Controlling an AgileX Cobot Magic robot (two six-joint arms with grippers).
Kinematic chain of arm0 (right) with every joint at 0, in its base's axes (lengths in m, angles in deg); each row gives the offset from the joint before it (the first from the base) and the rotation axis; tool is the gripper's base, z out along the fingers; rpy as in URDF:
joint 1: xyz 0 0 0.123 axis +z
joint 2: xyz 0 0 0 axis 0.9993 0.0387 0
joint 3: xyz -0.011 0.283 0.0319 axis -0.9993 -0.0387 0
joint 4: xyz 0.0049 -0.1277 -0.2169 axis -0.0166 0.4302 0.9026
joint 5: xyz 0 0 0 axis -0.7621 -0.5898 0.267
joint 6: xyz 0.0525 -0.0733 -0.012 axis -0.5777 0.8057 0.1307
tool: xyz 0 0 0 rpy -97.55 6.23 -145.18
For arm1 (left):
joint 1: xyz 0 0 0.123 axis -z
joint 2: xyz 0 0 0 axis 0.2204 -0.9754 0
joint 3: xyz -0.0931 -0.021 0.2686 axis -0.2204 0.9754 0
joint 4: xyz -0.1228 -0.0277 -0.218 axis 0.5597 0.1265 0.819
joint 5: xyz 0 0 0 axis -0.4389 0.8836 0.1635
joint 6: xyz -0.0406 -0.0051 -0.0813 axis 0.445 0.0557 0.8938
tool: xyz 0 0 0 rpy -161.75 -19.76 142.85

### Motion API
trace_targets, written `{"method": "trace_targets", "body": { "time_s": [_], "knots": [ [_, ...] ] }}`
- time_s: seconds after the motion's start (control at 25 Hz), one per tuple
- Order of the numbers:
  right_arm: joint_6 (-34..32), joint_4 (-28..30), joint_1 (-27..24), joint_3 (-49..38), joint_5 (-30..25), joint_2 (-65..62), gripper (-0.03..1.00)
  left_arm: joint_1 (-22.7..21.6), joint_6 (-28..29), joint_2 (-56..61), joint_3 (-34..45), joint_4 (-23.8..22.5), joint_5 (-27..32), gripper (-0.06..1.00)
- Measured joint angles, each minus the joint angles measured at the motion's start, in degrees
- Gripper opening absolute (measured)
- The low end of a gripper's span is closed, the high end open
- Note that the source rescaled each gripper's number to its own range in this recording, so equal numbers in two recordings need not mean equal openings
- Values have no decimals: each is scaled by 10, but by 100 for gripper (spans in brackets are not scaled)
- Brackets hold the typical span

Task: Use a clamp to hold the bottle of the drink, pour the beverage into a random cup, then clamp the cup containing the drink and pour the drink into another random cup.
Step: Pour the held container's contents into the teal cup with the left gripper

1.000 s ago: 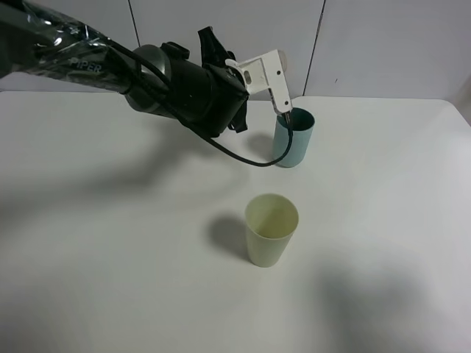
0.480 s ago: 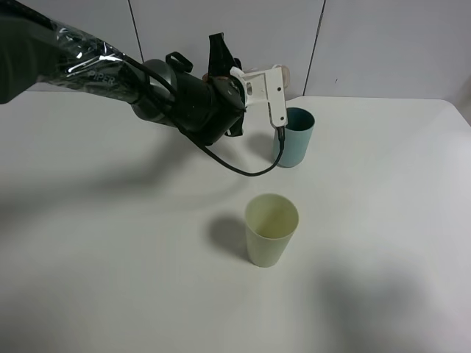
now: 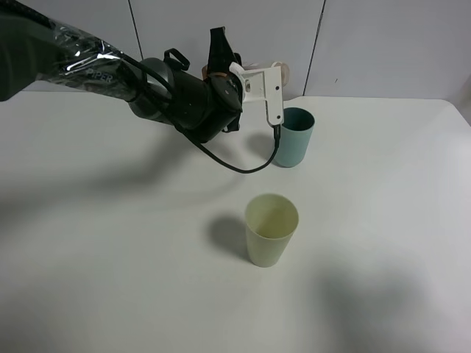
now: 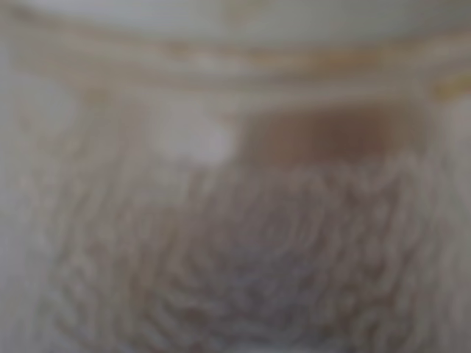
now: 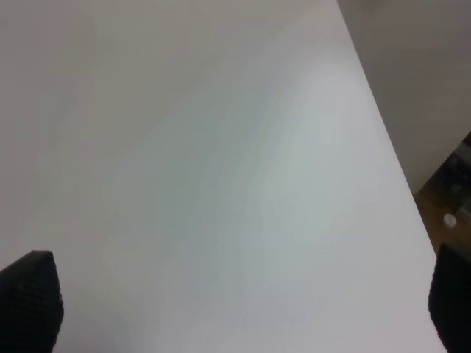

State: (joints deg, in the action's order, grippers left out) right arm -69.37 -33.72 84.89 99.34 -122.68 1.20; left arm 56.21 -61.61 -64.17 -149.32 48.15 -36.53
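Observation:
My left gripper (image 3: 273, 94), with dark fingers, hangs just left of and above the rim of the blue-green cup (image 3: 294, 141) at the back of the table. It seems shut on the drink bottle, which fills the left wrist view as a blurred pale and brown surface (image 4: 243, 184). In the exterior high view the bottle is mostly hidden behind the gripper. A pale yellow cup (image 3: 271, 234) stands upright nearer the front, apart from both. My right gripper (image 5: 243, 301) is open over bare table, its dark fingertips (image 5: 29, 298) wide apart.
The white table (image 3: 110, 243) runs to a wall of pale panels at the back. A black cable (image 3: 243, 165) loops under the left wrist beside the blue-green cup. The table's right edge shows in the right wrist view (image 5: 390, 147).
My left gripper has turned a little near the blue-green cup's mouth and moved slightly to the left. The cups have not moved.

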Motion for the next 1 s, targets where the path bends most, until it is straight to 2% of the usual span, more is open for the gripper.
{"method": "trace_targets", "body": {
  "time_s": [0.32, 0.68, 0.84, 1.0],
  "knots": [
    [0, 0, 0, 0, 0, 0, 100, 0, 1, 0, 0, -33, 0, 0],
    [0, 0, 0, 0, 0, 0, 100, 0, 28, 0, 0, -71, 0, 0],
    [0, 0, 0, 0, 0, 0, 100, 0, 36, 0, 0, -71, 1, 0],
    [0, 0, 0, 0, 0, 0, 100, 0, 38, 0, 0, -45, 1, 0]
  ]
}}
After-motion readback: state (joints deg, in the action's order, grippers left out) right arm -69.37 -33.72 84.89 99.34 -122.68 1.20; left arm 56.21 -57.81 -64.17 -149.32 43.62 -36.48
